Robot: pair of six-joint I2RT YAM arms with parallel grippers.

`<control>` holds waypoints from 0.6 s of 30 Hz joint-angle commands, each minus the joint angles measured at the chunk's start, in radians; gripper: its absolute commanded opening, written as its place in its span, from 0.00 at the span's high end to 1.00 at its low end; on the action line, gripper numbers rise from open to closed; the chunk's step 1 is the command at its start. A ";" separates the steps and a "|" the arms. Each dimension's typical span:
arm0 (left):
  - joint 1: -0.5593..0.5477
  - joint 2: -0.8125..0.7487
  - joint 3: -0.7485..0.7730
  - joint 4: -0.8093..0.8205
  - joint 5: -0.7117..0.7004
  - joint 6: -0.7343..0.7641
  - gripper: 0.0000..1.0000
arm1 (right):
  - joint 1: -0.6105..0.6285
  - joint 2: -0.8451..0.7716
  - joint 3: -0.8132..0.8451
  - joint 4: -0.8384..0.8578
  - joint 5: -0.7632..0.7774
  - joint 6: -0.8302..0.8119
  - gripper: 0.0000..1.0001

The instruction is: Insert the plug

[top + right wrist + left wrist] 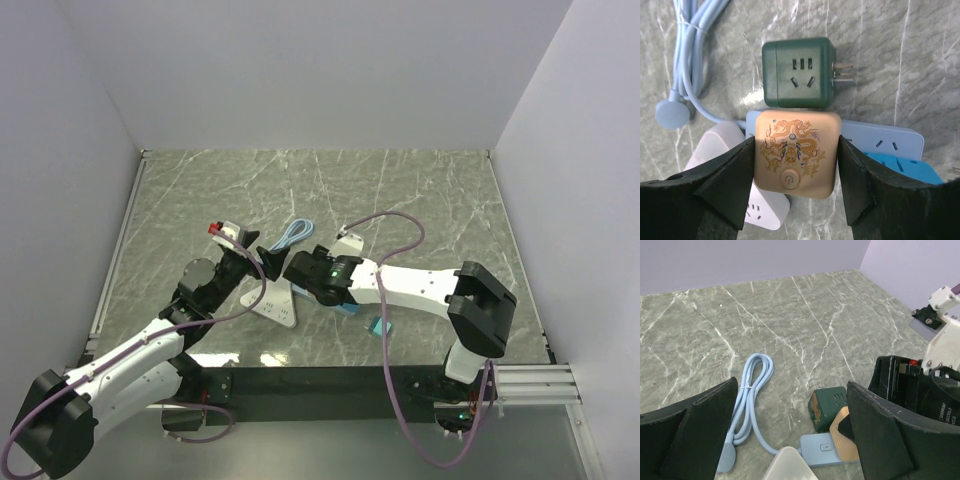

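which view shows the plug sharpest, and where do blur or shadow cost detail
Right wrist: the gold plug is sharp and evenly lit, dragon print readable, the right claw flanking it flat black. Left wrist: the left claw looms dark and featureless in front; the marble is clear. Top external: soft even light, faint shadows, plug hidden under the right arm.

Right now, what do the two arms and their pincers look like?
The left arm and right arm have white shells with black joints. The left cable and right cable are mauve and hang in loose loops. The left pincer and right pincer have thick black wedge-shaped fingers. A green light shows near the right wrist, and a red-and-white block near the left.
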 commanded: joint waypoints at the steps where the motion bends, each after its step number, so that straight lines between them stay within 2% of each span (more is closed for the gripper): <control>1: 0.008 -0.014 -0.012 0.023 0.014 -0.016 0.04 | 0.025 0.051 0.012 -0.054 0.009 0.019 1.00; 6: 0.014 -0.015 -0.015 0.026 0.014 -0.019 0.04 | 0.050 0.074 0.023 -0.087 0.024 0.021 1.00; 18: 0.022 -0.025 -0.023 0.028 0.014 -0.022 0.04 | 0.054 0.116 -0.066 0.009 -0.031 0.008 1.00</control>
